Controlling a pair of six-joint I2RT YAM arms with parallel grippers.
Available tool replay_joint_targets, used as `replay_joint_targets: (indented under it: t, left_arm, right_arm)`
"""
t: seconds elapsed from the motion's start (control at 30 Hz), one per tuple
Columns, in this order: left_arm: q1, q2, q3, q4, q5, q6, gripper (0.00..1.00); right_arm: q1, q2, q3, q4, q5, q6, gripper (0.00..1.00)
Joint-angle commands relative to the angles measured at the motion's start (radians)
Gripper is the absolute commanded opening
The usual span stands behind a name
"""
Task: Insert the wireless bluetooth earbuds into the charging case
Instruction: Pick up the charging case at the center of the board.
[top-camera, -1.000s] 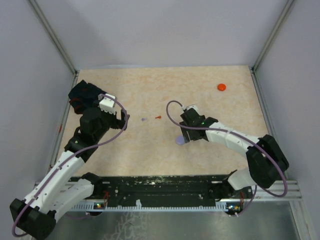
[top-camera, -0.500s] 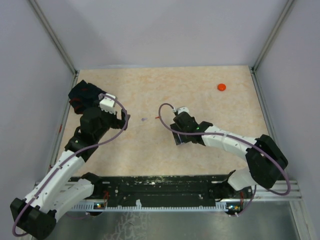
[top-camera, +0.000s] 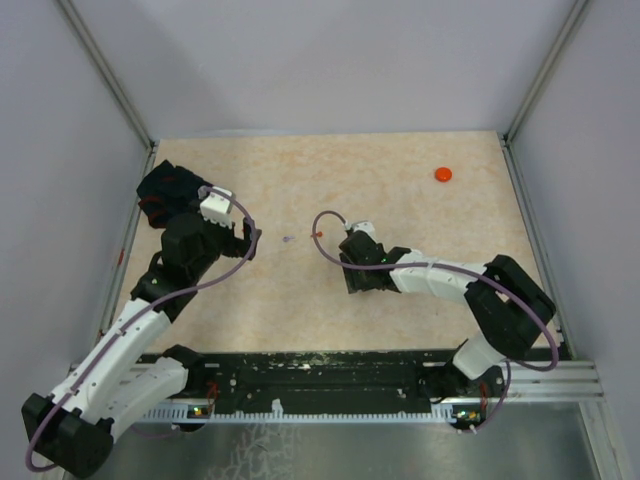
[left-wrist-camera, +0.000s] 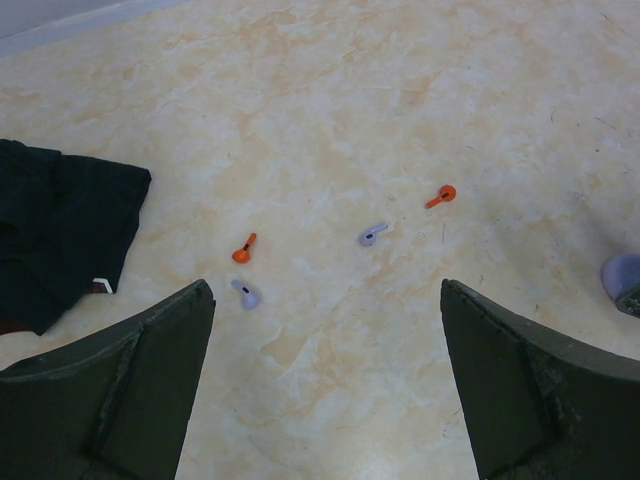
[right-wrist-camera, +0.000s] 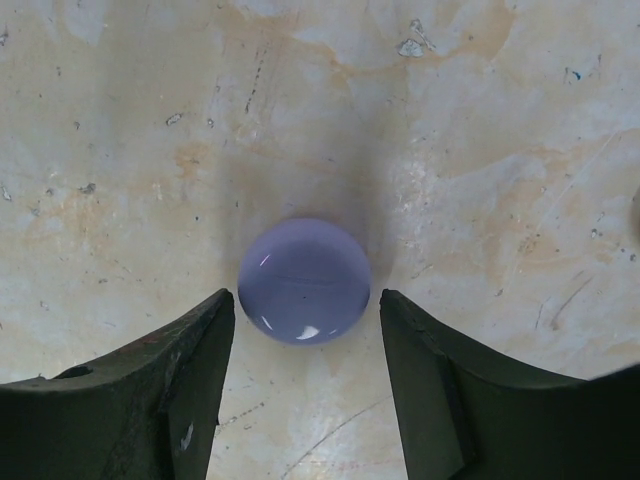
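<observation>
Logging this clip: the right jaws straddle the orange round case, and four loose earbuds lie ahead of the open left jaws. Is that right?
Wrong colour. The round case that the right jaws straddle is pale purple, as the right wrist view shows; the orange case lies far off. Four loose earbuds do lie ahead of the open left jaws.

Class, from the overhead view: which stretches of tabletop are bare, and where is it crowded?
Bare: far strip between black cloth and red disc; near middle by the base rail. Crowded: centre: earbuds, left gripper, right gripper over purple disc.
</observation>
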Motion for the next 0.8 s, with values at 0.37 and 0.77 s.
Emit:
replay_joint_targets:
  t: [0.37, 0.77]
  left_arm:
    - [0.009, 0.021, 0.003, 0.020, 0.036, -0.013, 0.98]
    - [0.010, 0.077, 0.044, -0.010, 0.181, -0.080, 0.98]
  right_arm:
    - [0.013, 0.041, -0.023, 0.077, 0.067, 0.054, 0.58]
    - [0.021, 0.001, -0.059, 0.125, 0.054, 0.043, 0.51]
